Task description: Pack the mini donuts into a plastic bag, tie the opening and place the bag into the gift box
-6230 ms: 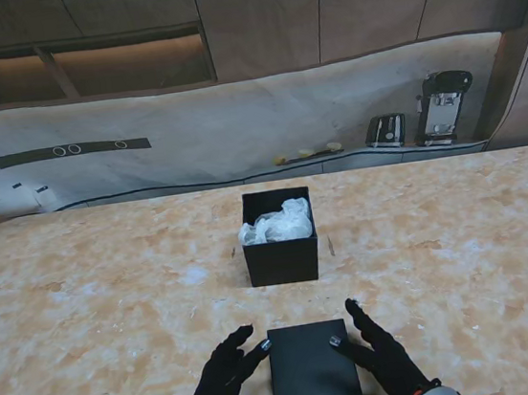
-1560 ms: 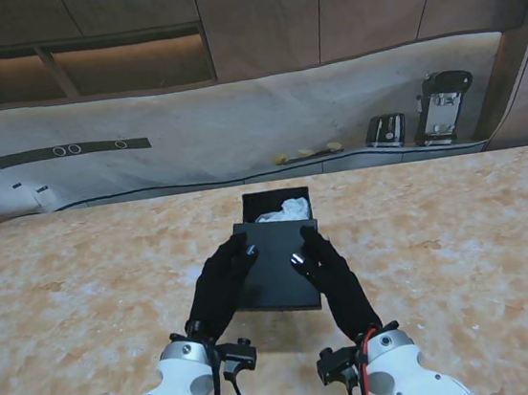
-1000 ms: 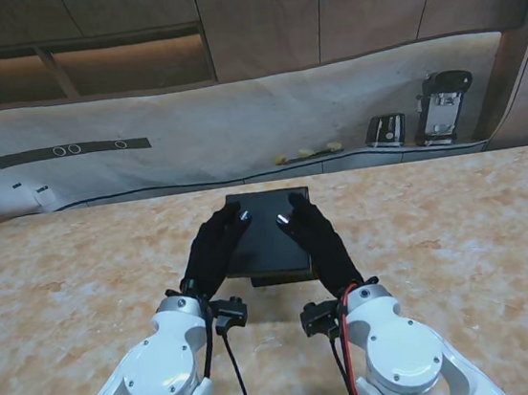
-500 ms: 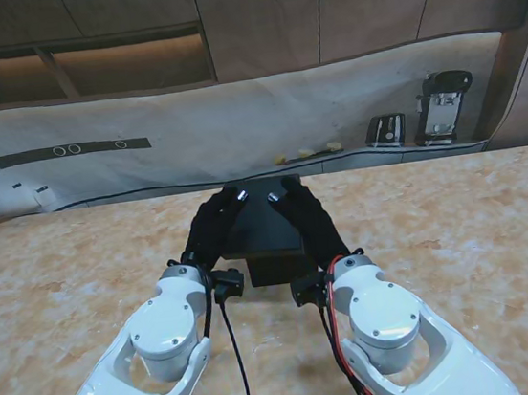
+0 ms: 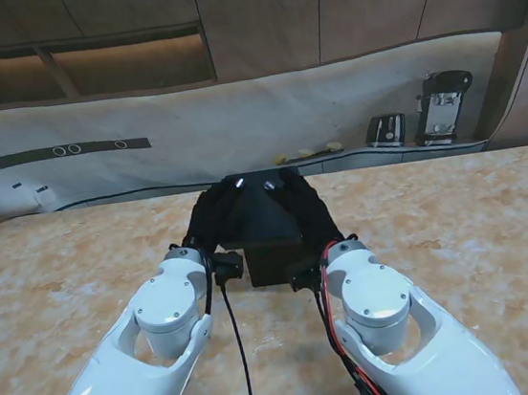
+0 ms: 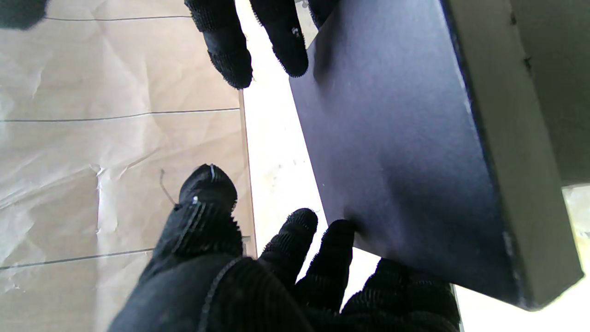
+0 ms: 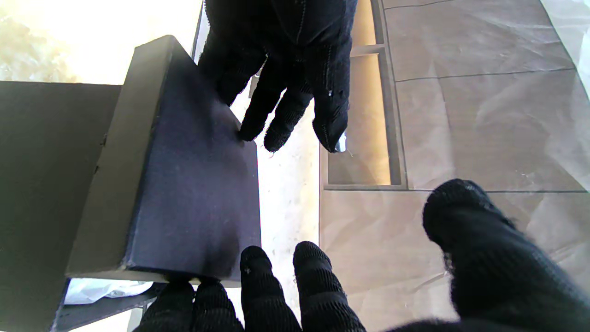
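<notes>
A: Lid (image 5: 262, 212) step? Both hands on it?
B: Yes. Left hand (image 5: 212, 225) and right hand (image 5: 310, 213) clamped its opposite edges, holding it tilted over gift box (image 5: 272, 262). Bag (image 7: 99, 288) sat inside, under right fingertips. Next probably level, lower.

We have both arms stretched toward twelve o'clock, forearms angled inward toward the hands. Our left hand (image 5: 212, 225) and right hand (image 5: 306, 213) face each other, palms inward, fingers extended, pressing the black lid (image 5: 263, 219) between them from nine and three o'clock.
</notes>
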